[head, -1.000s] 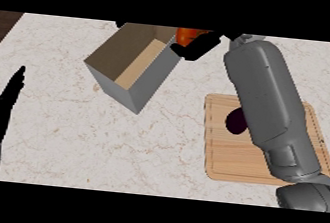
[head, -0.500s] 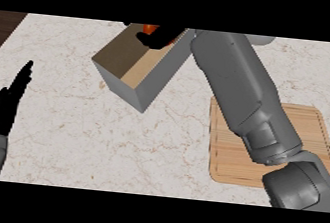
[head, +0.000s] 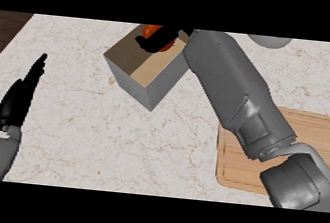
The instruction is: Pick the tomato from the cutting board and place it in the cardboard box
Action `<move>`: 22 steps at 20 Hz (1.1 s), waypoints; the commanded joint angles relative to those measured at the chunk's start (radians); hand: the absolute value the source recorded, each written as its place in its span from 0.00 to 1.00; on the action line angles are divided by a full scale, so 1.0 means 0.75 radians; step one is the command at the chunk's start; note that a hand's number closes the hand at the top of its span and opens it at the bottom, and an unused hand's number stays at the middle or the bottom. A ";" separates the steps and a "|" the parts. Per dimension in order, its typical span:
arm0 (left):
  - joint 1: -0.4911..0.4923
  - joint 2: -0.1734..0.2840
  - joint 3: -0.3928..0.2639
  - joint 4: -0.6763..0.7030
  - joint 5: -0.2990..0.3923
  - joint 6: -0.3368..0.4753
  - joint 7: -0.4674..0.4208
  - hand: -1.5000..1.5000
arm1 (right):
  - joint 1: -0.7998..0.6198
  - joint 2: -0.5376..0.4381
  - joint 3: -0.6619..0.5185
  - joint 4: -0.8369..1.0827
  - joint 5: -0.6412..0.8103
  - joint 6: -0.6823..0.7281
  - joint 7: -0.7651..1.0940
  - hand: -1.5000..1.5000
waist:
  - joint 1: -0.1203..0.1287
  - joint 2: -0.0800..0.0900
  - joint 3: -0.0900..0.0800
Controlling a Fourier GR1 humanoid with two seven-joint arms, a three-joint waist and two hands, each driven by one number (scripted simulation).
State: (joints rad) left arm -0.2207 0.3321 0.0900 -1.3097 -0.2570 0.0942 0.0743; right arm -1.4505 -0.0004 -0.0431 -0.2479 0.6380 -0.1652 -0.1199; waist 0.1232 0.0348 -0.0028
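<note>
Over the cardboard box (head: 144, 70) rim, right hand (head: 157, 41) fingers grasping tomato (head: 152, 31)

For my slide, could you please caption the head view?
Right hand holds the tomato over the cardboard box.

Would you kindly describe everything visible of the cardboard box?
The cardboard box is an open-topped, rectangular container standing on the counter, left of the cutting board and apart from it. Its outer walls look grey, its inside tan. It sits turned at an angle to the counter's edges. Over its far end the right hand holds the tomato, hiding part of the opening.
</note>
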 commanded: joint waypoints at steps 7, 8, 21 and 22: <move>-0.069 0.003 -0.010 0.019 0.000 -0.028 0.005 0.50 | -0.009 0.001 -0.055 0.166 -0.145 0.002 0.069 0.00 | 0.051 0.018 0.001; -0.047 -0.016 -0.023 0.007 0.004 -0.030 -0.005 0.50 | 0.016 0.001 -0.049 0.176 -0.142 -0.017 0.045 0.00 | 0.069 0.022 0.001; -0.045 -0.030 -0.018 0.051 -0.026 0.011 -0.035 0.50 | -0.013 0.001 -0.270 0.060 -0.409 -0.220 -0.210 0.00 | 0.019 0.013 0.002; -0.064 0.024 0.028 0.047 -0.002 -0.018 0.020 0.50 | 0.013 -0.001 -0.296 0.044 -0.418 -0.199 -0.252 0.00 | -0.014 0.010 0.004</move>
State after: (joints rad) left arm -0.2676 0.3295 0.0881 -1.2812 -0.2646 0.0852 0.0706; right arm -1.4433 -0.0001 -0.2034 -0.1907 0.3824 -0.3012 -0.2611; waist 0.1423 0.0463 -0.0007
